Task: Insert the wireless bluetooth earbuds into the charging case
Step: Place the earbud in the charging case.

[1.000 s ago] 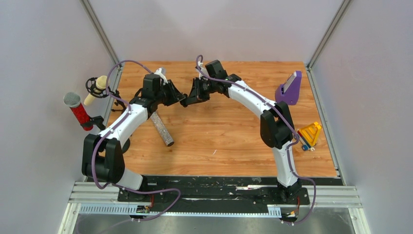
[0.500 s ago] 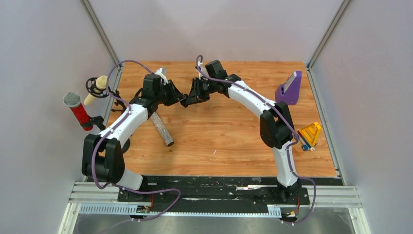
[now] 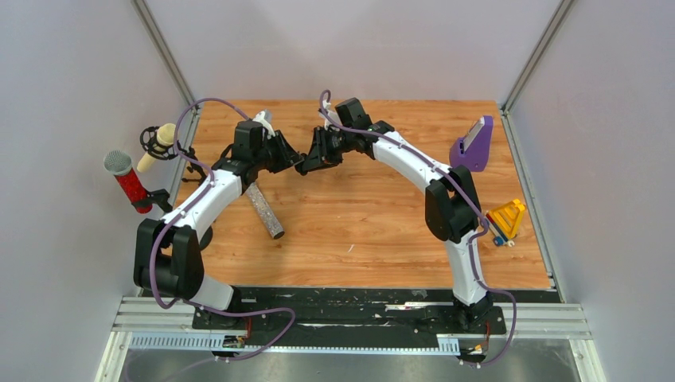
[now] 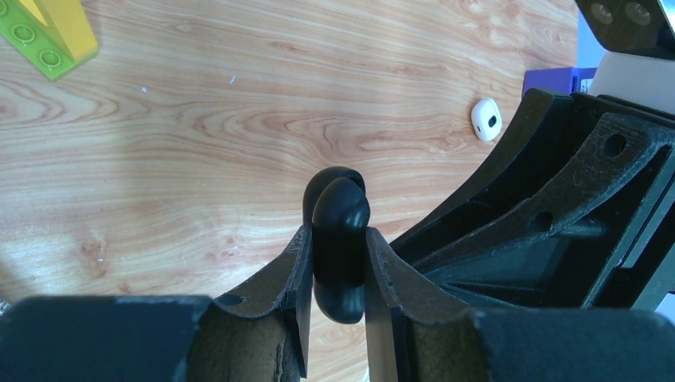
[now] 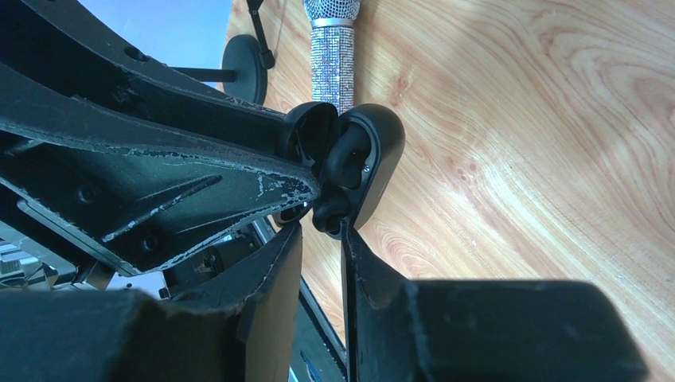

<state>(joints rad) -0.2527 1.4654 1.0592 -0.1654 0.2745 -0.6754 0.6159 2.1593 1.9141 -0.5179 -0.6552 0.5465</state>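
My left gripper (image 4: 337, 248) clamps an open black rounded plastic charging case (image 4: 339, 205) over the wooden table (image 4: 183, 159); my right gripper (image 5: 321, 232), jaws slightly apart, sits at a small black rounded earbud (image 5: 328, 213) seated inside; a white earbud (image 4: 485, 119) lies on the table

The orange-brown wooden counter (image 3: 374, 223) was patterned with wavy, darker grain streaks. The glossy black rounded charging case (image 4: 341, 239) was coloured uniformly, and the black rounded earbud (image 5: 344, 153) set in it was matched to it. The small white rounded earbud (image 4: 485, 119) was marked with one black oval spot. The studded plastic toy brick (image 4: 40, 40) was split into lime green and yellow. The silver cylindrical microphone (image 3: 264, 208) was covered in glitter. The red-bodied microphone (image 3: 127, 179) was capped with grey mesh. The purple slanted plastic stand (image 3: 472, 145) was faced with a paler panel.
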